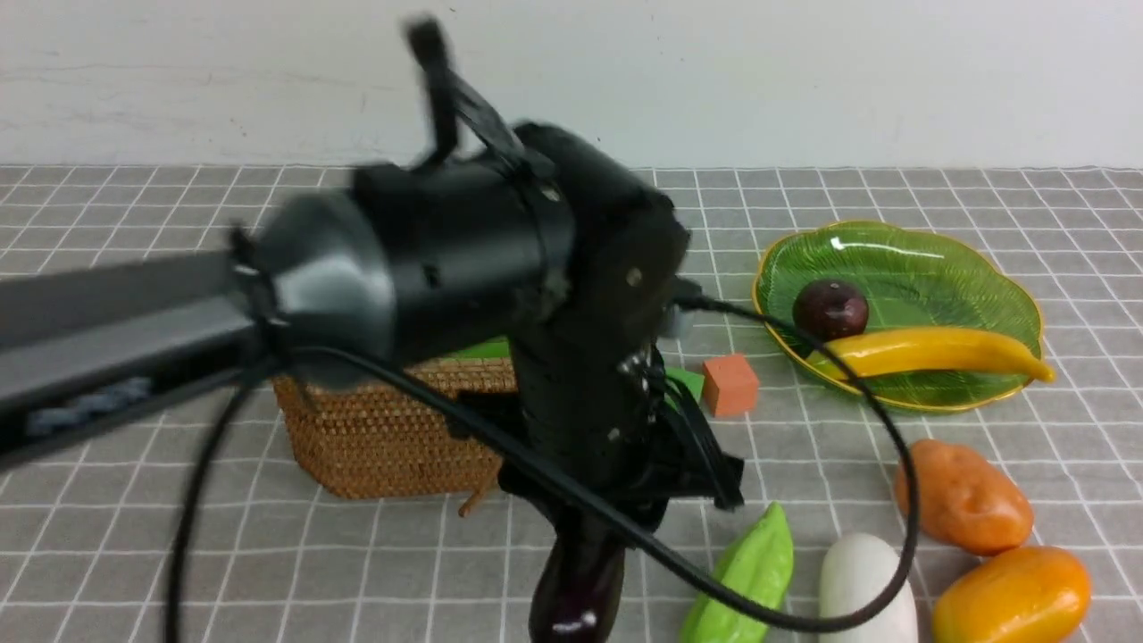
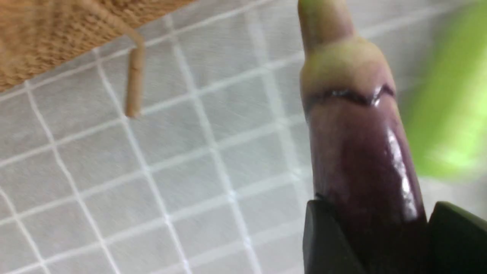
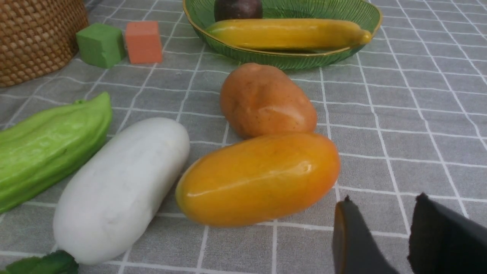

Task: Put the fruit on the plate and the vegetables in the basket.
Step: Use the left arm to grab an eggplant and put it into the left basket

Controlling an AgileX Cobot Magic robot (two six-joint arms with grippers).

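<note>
1. Covering the table is a grey cloth with a white grid, and a plain white wall stands behind it.
2. My left arm reaches across before the tan woven wicker basket, wrist turned down. My left gripper holds the glossy dark purple eggplant above the cloth. Both fingers grip it.
3. My right gripper hangs low, fingers apart over bare cloth, near the smooth orange-yellow oval piece.
4. The long yellow banana and the round maroon plum lie on the ribbed green glass plate. The light green pointed pod, the white oblong radish and the orange-brown lumpy potato crowd the near right. Bare cloth lies far left.
</note>
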